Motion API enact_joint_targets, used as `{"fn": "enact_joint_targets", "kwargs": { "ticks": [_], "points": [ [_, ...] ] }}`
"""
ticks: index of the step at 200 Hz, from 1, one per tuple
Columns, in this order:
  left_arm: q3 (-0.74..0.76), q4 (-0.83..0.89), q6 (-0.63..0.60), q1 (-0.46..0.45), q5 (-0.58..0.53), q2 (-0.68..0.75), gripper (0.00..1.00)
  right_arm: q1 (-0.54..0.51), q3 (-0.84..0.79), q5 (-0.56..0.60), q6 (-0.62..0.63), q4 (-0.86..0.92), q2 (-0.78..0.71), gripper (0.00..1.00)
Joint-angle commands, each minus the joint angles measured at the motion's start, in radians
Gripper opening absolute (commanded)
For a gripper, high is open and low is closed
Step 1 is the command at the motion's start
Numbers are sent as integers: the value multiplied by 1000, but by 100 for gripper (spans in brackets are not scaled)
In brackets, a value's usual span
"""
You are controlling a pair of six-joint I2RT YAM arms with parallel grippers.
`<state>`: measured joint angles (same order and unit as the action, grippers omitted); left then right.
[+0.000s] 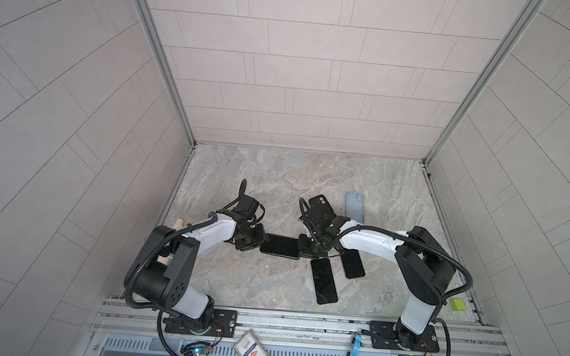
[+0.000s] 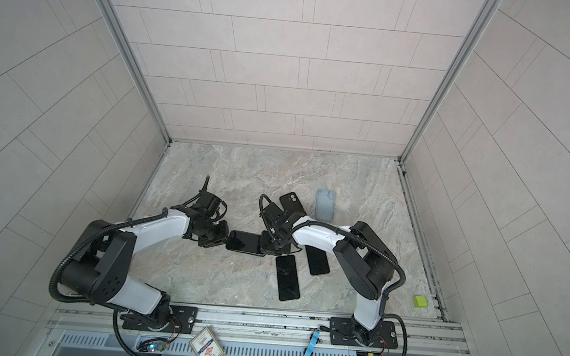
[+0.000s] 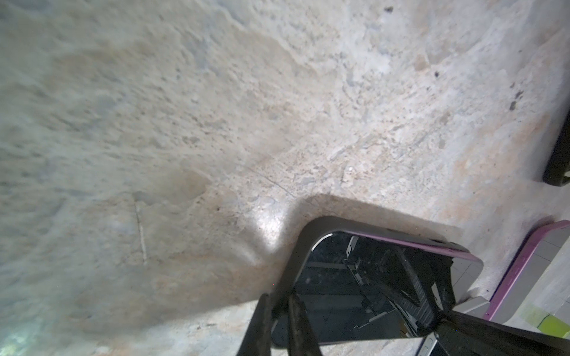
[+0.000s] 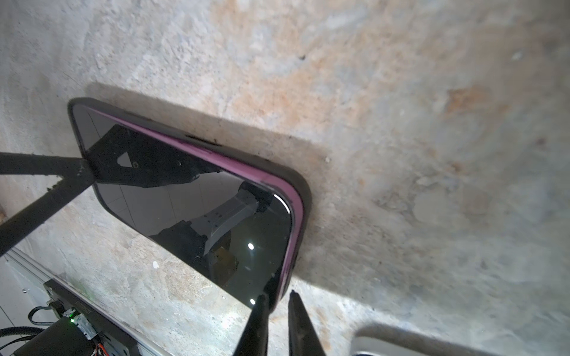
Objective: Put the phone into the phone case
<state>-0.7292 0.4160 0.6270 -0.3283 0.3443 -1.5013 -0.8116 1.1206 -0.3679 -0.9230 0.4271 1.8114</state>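
Nearest, a spare phone (image 1: 323,281) and a second spare (image 1: 353,266) lie flat, glossy black. Over the middle of the marbled worktop (image 1: 276,178) the phone (image 1: 280,246) is held screen up, long axis left to right, its purple rim showing inside a matte black case (image 4: 303,197). The left claw (image 3: 279,297) is clamped on its left end, the right claw (image 4: 277,296) on its right end. Farther back lie a black handset (image 1: 318,203), camera up, and a blue case (image 1: 355,206).

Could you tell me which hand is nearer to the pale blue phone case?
Right. The right hand is at the middle phone's right end, in front and left of the pale blue case; the left hand is at that phone's left end, farther from it.
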Motion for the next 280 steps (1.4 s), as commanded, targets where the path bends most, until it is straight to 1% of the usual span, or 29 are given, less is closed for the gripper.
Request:
{"fn": "enact_joint_targets", "kwargs": {
  "ticks": [1, 21, 74, 139, 151, 280],
  "points": [
    [19, 4, -13, -6, -20, -20, 13, -12, -8, 23, -20, 6, 21, 15],
    [21, 4, -10, -6, -14, -18, 13, -18, -12, 41, -38, 10, 23, 11],
    [40, 0, 7, -9, -6, 1, 13, -30, -59, 60, -102, -42, 26, 10],
    [52, -14, 20, -14, 4, 2, 13, -40, -67, 70, -112, -30, 66, 10],
    [51, -16, 19, -15, 7, 2, 13, -45, -72, 71, -116, -31, 72, 8],
    [62, -27, 23, -20, 9, 2, 12, -101, -76, 80, -147, -51, 143, 7]
  ]
}}
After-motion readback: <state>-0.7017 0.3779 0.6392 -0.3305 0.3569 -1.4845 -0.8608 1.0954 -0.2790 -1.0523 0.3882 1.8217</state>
